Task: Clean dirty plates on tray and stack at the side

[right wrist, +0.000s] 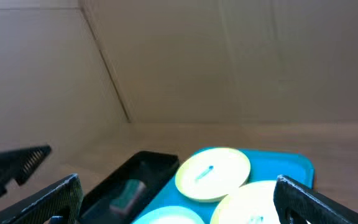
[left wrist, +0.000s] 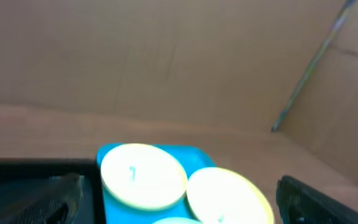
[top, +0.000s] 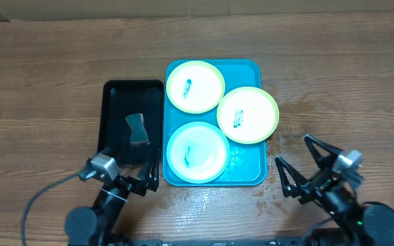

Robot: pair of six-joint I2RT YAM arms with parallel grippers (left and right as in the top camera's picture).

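Observation:
Three plates lie on the turquoise tray (top: 248, 72). A yellow-green plate (top: 195, 86) is at the back left, a second yellow-green plate (top: 247, 115) overhangs the tray's right rim, and a cyan plate (top: 197, 152) is at the front. Each has a small dark-blue smear. My left gripper (top: 134, 179) is open at the table's front left, by the black tub's near end. My right gripper (top: 299, 164) is open at the front right, just off the tray's corner. Both are empty. The plates also show in the left wrist view (left wrist: 143, 175) and the right wrist view (right wrist: 213, 173).
A black rectangular tub (top: 133, 123) stands left of the tray and holds a small grey sponge-like block (top: 137, 129). The brown wood-grain tabletop (top: 334, 82) extends on both sides. Wet glare marks the table in front of the tray (top: 211, 198). Cardboard walls stand behind.

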